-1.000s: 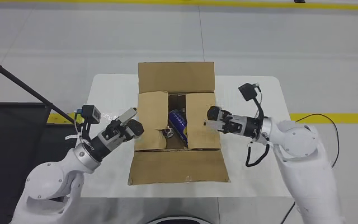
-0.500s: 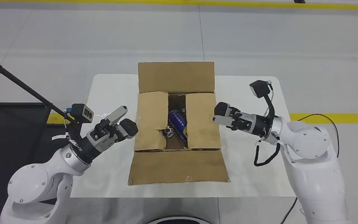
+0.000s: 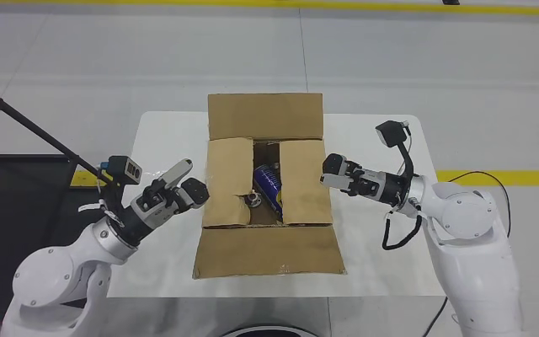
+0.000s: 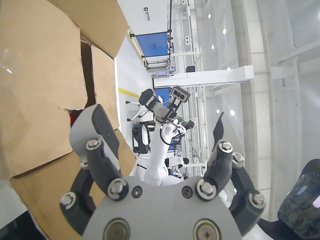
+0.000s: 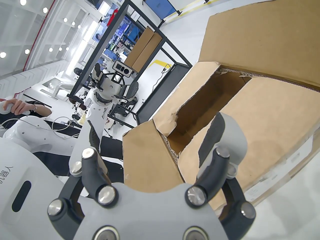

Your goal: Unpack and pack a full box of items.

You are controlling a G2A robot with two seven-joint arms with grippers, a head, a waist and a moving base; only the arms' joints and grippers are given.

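Hovering beside the box (image 3: 268, 250) at the middle of the tabletop (image 3: 168, 135), the left gripper (image 3: 190, 181) and right gripper (image 3: 327, 171), claws spread and empty, have backed off its side flaps (image 3: 227, 181) since a second ago, and those flaps hide most of the contents, a blue bottle (image 3: 268, 179) showing in the gap.

Table (image 3: 168, 135): bears the box (image 3: 265, 116) at its middle.
Box flaps: 1 spread out behind, 1 spread out in front, 2 side flaps folded in over the top with a gap between them.
In the gap: a container (image 3: 268, 181), with a small item (image 3: 253, 200) just beside it on my left.
My left gripper (image 3: 190, 179): just left of the left side flap.
My right gripper (image 3: 328, 171): just right of the right side flap.
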